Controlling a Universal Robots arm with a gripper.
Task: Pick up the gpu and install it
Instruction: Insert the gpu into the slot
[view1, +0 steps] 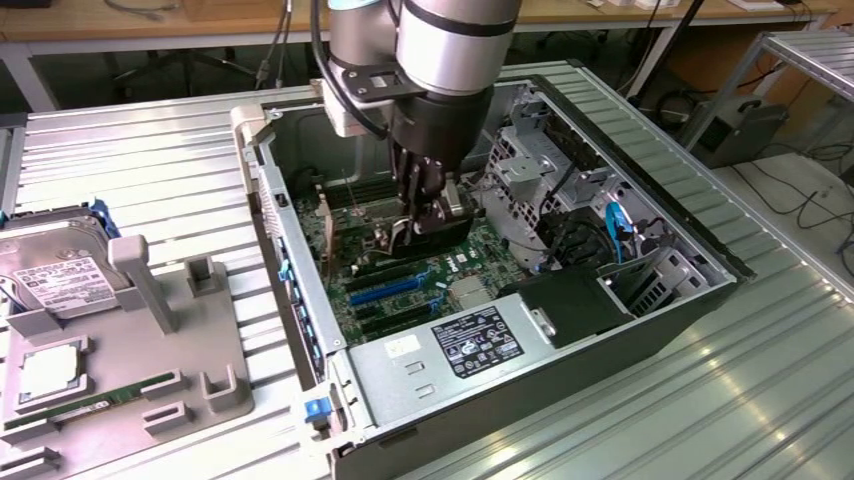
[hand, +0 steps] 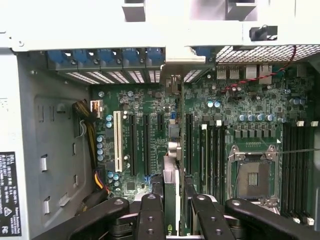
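Note:
Inside the open computer case, my gripper (view1: 424, 218) is shut on the gpu (view1: 451, 236), gripping its black cooler body from above. In the wrist view the gpu (hand: 170, 176) appears edge-on between my black fingers (hand: 150, 212), and my gripper (hand: 176, 212) straddles it. The card's silver end bracket (hand: 173, 142) points toward the case's rear slot openings. The card hangs over the motherboard (hand: 150, 135) among the black expansion slots. I cannot tell whether its edge touches a slot.
The case wall (view1: 694, 260) and drive cage (view1: 527, 165) stand close at the exterior view's right, with the power supply (view1: 447, 350) in front. A white slot (hand: 118, 142) and CPU socket (hand: 250, 177) flank the card. The grey tray (view1: 200, 390) holds a hard drive (view1: 60, 280) and memory stick (view1: 94, 400).

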